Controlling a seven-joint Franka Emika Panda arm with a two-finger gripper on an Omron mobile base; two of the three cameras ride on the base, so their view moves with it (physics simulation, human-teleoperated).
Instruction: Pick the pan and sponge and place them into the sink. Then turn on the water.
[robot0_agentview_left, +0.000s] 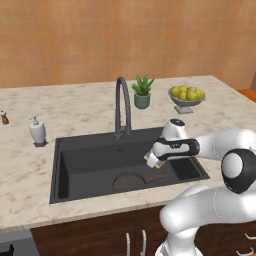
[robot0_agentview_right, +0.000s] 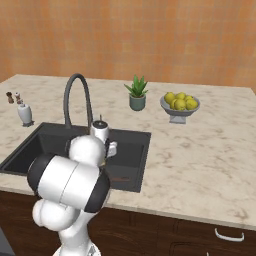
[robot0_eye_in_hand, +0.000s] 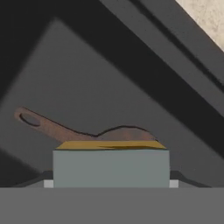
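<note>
The two-finger gripper (robot0_agentview_left: 151, 160) is holding the small rectangular sponge (robot0_eye_in_hand: 111, 165), grey-green in the body with a thin yellow face, its jaws closing on the block from either side. In the left base view the sponge is hanging above the right part of the large rectangular matte black sink (robot0_agentview_left: 59, 167), not yet resting on the floor of the basin.

Below it, the round, shallow, dark brown frying pan (robot0_agentview_left: 129, 181) is already lying on the sink floor, its long straight brown handle pointing towards the right. So the pan's part of the task is looking done, the sponge is waiting only to be let go, and turning on the water is not yet begun. No water is showing at the tall dark grey arched gooseneck faucet (robot0_agentview_left: 122, 107), which is standing behind the basin.

The pan is the only thing I can see lying in the sink.

Farther back on the marble counter, a grey footed bowl (robot0_agentview_left: 186, 103) is holding yellow-green fruit, and a small grey-green pot (robot0_agentview_left: 142, 101) is holding a spiky green plant.
</note>
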